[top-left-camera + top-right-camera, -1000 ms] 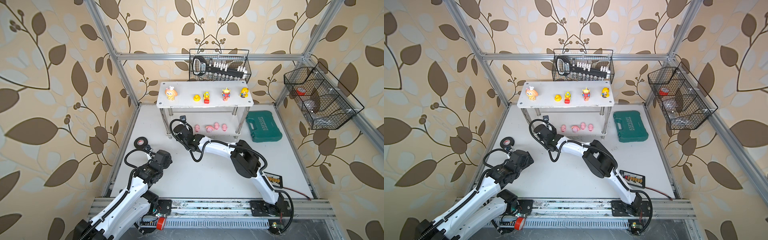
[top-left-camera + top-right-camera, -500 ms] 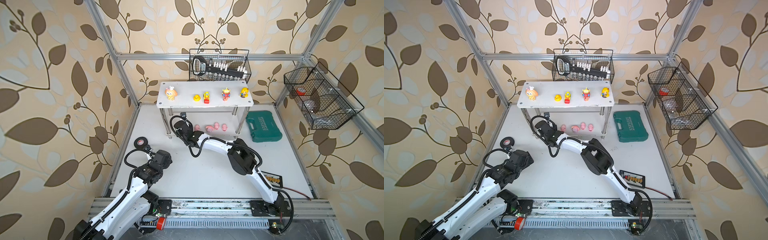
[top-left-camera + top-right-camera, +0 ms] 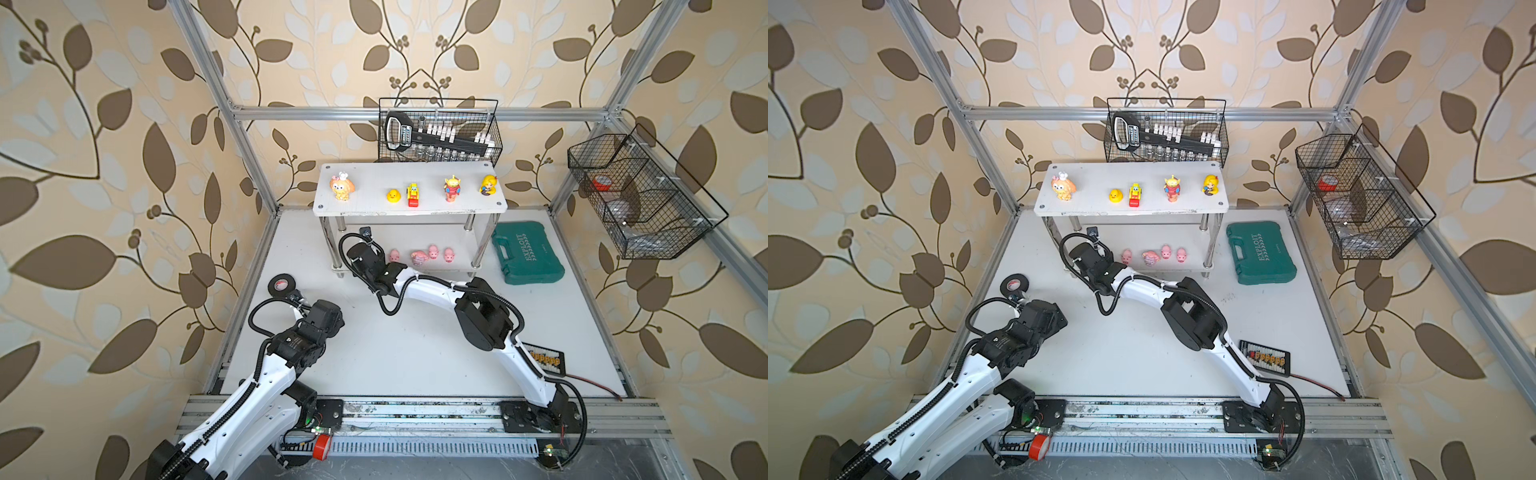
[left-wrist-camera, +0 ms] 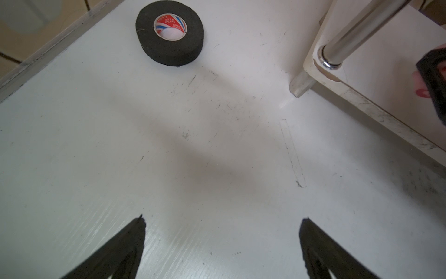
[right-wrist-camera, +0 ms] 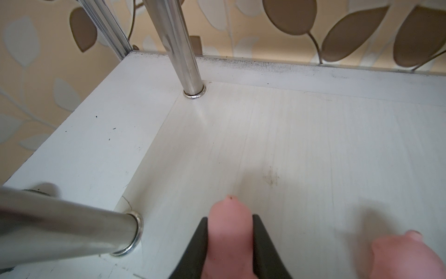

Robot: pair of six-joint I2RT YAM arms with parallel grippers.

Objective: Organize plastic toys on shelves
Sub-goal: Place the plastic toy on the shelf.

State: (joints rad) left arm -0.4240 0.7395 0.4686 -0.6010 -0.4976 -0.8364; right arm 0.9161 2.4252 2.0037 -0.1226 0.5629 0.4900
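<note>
The shelves [image 3: 374,174] stand at the back, a white two-tier rack on chrome legs. Its top board carries an orange animal with a bow [image 3: 341,188], a yellow duck [image 3: 392,195], a yellow-red vehicle [image 3: 412,194], a yellow-headed alien [image 3: 452,188] and a yellow doll [image 3: 488,185]. Several pink piglets [image 3: 433,252] stand in a row on the lower board [image 5: 313,145]. My right gripper [image 5: 229,217] is shut on one more pink piglet [image 5: 229,236] just above that board's left end, beside another piglet [image 5: 405,256]. My left gripper [image 4: 222,218] is open over bare table.
A black tape roll [image 4: 169,33] lies left of the rack. Two chrome legs [image 5: 178,48] [image 5: 60,224] stand to the left of the right gripper. A green tool case [image 3: 528,257] sits right of the rack and a black abacus [image 3: 544,359] by the right arm. Wire baskets [image 3: 440,133] [image 3: 640,195] hang on the walls.
My right arm has reached farther toward the rack, carrying the piglet in over the lower board's left end. The left arm has not moved.
</note>
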